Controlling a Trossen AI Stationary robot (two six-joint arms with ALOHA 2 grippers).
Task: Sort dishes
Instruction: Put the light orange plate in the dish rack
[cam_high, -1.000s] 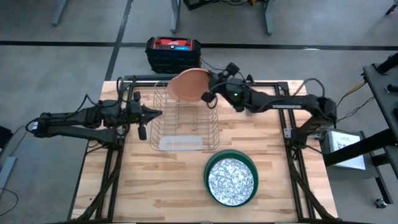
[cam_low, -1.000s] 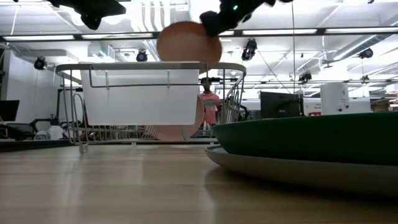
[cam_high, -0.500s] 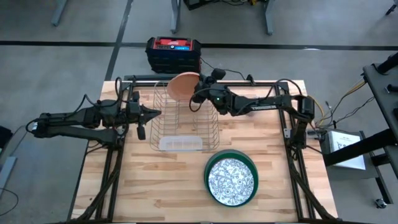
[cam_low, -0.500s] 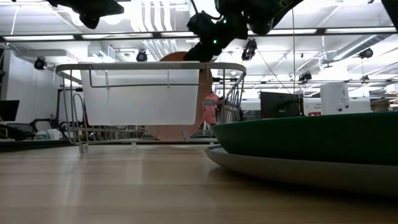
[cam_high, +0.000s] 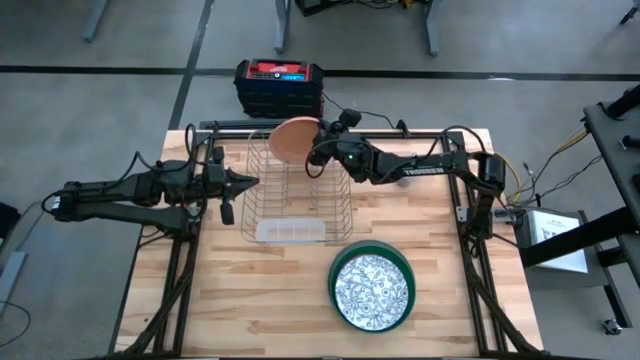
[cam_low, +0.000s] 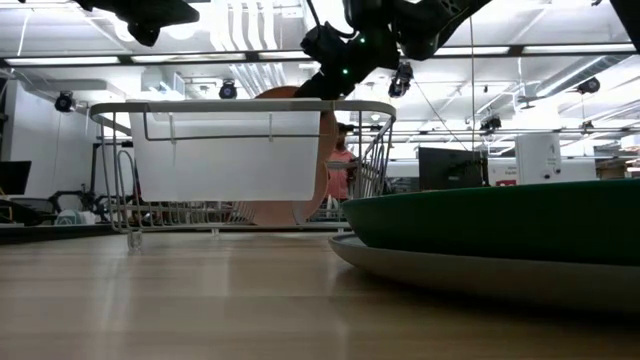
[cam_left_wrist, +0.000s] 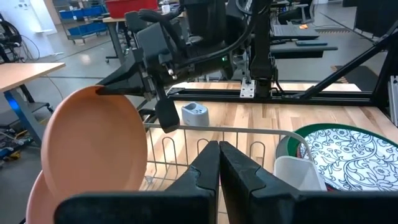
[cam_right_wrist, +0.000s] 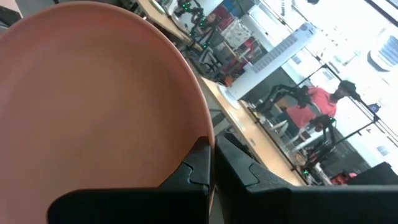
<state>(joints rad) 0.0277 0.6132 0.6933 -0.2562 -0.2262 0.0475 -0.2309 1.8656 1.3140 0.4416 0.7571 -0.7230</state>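
My right gripper (cam_high: 318, 153) is shut on a salmon-pink plate (cam_high: 293, 138) that stands on edge in the far end of the silver wire rack (cam_high: 297, 195). The plate fills the left half of the right wrist view (cam_right_wrist: 93, 106). In the left wrist view a second pink plate (cam_left_wrist: 36, 194) stands just behind it (cam_left_wrist: 93, 149) in the rack. A white, dark-patterned plate (cam_high: 372, 287) lies on the dark green plate (cam_high: 335, 270) at the near right. My left gripper (cam_high: 247, 181) is shut and empty, just left of the rack. My right gripper pinches the salmon-pink plate's upper rim (cam_right_wrist: 208, 124) between its two fingers, one on each face. The fingers (cam_left_wrist: 121, 84) come slanting down from the table's right side. The plate stands nearly upright, its lower part down inside the rack (cam_low: 300, 150); its lowest edge is hidden.
A clear tray (cam_high: 290, 230) hangs on the rack's near end. A small grey-blue gadget (cam_left_wrist: 194, 114) sits on the table right of the rack. A black and red box (cam_high: 280, 85) stands past the table's far edge. A person in a red top (cam_low: 338, 170) shows in the room.
My right gripper has gone toward the table's left edge and down, still shut on the salmon-pink plate. The plate has tipped from slanted above the rack to nearly upright and has sunk into the rack's far end. In the last half second it has hardly moved.
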